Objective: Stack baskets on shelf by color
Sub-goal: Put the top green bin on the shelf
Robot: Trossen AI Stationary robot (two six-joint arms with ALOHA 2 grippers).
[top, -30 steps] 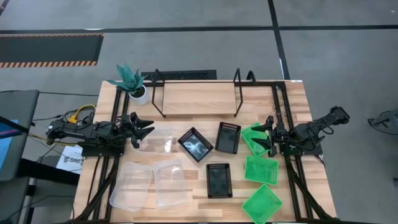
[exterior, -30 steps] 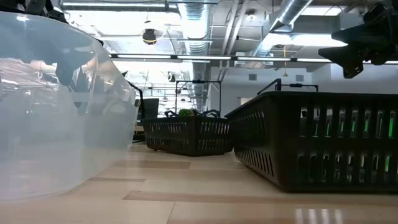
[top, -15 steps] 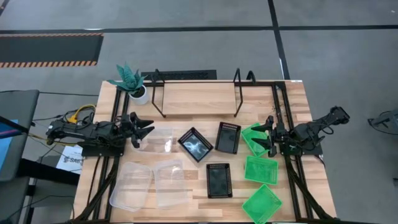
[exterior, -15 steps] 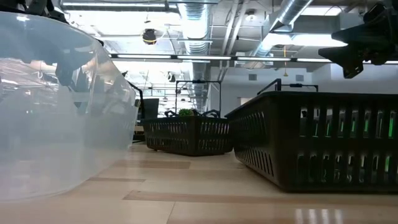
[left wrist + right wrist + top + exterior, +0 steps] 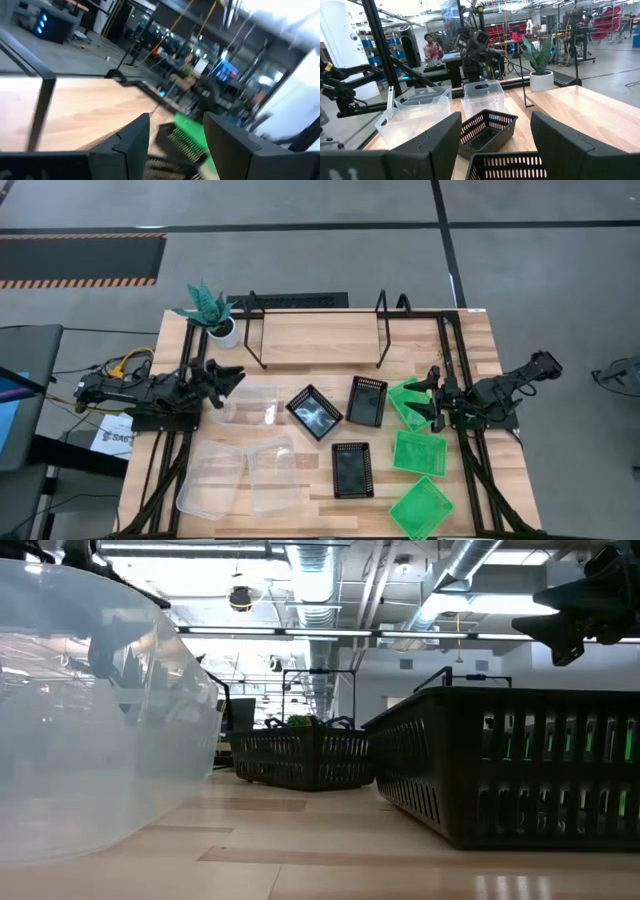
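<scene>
Nine baskets scattered loose on tabletop point(image 5: 470, 330), none stacked: smooth clear baskets point(image 5: 250, 405), perforated black baskets point(image 5: 350, 470), green baskets point(image 5: 418, 452). Left tool point(image 5: 228, 378) and right tool point(image 5: 428, 395), both released, hover just beside them. Beyond, wood-plank shelf point(image 5: 315, 340) bare

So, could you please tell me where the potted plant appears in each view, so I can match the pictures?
High view: plant at the table's far left corner, beside the shelf.
Low view: not clearly in it.
Left wrist view: not in it.
Right wrist view: plant stands beyond the black basket, by the shelf.
Shared landmark: the shelf.
</scene>
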